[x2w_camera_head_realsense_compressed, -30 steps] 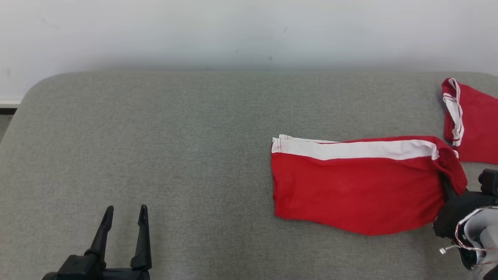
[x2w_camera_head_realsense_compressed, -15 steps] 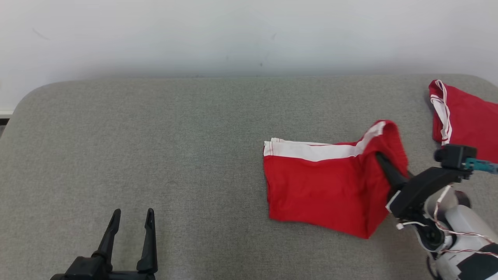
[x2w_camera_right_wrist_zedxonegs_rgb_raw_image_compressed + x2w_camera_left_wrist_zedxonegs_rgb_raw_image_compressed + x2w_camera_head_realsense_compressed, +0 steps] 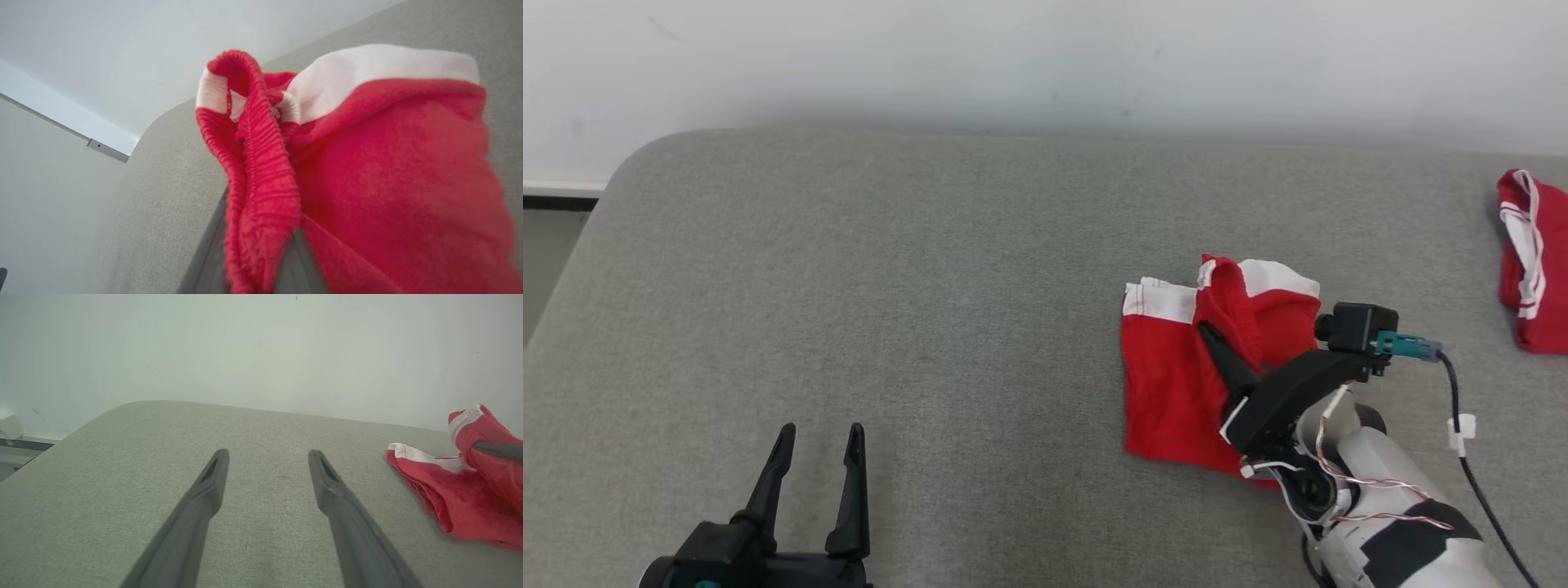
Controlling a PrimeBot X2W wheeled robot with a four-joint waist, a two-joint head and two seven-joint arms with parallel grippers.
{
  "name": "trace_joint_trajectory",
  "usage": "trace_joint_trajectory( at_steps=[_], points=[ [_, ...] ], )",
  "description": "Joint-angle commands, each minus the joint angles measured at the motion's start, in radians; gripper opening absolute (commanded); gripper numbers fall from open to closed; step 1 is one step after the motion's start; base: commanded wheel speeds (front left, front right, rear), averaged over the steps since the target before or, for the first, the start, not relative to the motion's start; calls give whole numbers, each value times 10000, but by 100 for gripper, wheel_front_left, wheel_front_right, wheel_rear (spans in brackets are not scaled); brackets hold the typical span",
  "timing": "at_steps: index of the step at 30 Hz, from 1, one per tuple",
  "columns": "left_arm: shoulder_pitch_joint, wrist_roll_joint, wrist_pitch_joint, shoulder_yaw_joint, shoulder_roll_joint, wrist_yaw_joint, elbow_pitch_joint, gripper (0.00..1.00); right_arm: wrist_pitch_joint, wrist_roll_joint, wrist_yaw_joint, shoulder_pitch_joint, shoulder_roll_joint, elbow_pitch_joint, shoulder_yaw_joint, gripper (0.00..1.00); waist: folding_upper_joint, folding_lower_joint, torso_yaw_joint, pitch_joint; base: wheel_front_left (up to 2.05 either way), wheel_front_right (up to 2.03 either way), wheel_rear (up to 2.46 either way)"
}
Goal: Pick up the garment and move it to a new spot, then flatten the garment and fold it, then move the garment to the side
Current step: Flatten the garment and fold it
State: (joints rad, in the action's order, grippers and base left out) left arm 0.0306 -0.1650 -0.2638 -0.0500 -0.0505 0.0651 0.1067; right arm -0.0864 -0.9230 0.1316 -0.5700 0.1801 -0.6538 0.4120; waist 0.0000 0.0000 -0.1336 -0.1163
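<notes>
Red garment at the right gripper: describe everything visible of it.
The red garment looks like soft knit shorts with a white band and a ribbed elastic edge. Its left part lies flat on the grey padded surface; its right end is lifted and doubled over leftward, the bunched elastic pinched in the right gripper's shut jaws.

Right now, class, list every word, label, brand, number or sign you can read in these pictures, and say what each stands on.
None can be read.
The shorts, gripped by the right claw, show white bands but no print or tag.
The other red garment, the grey pad, the wall and the left claw carry no writing.
</notes>
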Motion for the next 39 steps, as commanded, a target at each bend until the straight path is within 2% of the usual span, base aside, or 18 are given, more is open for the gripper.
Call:
trace_joint_trajectory(
  at_steps=[1,6,7,8,9,14,21,28,33,39],
  points=[
    [162,-66,-2,-14,0,8,52,100,150,201,-24,-193,-195,-285,-67,0,0,0,-257,-195,0,0,0],
    [309,-133,-2,-143,-1,-23,107,100,311,594,-24,-458,-580,-1126,-99,0,0,0,-449,-303,0,0,0],
    [306,-157,-2,-166,0,-22,126,100,409,774,-24,-535,-603,-1272,-46,11,0,0,-469,-321,0,0,0],
    [307,-172,-2,-198,2,-40,145,100,503,956,-24,-592,-619,-1427,12,64,0,0,-480,-333,0,0,0],
    [319,-189,-2,-214,0,-70,150,100,588,1069,-26,-635,-652,-1539,80,100,0,0,-478,-338,0,0,0],
    [321,-163,-2,-112,-1,-104,156,100,1290,1278,-26,-774,-571,-1373,182,100,0,0,-229,-235,0,0,0],
    [68,110,-2,477,1,-29,40,100,2932,2028,-24,-308,384,-274,336,100,0,0,563,77,0,0,0],
    [-68,359,-2,928,-1,-12,-218,100,3501,2998,-26,771,1058,1304,-311,100,0,0,1233,233,0,0,0],
    [-220,472,-2,1100,-1,-1,-318,100,3513,3852,-24,2020,945,2968,-1401,100,0,0,1574,335,0,0,0],
    [-365,523,-2,1199,-1,6,-327,100,3519,4620,-24,3513,535,4395,-2171,100,0,0,1771,490,0,0,0]
  ],
)
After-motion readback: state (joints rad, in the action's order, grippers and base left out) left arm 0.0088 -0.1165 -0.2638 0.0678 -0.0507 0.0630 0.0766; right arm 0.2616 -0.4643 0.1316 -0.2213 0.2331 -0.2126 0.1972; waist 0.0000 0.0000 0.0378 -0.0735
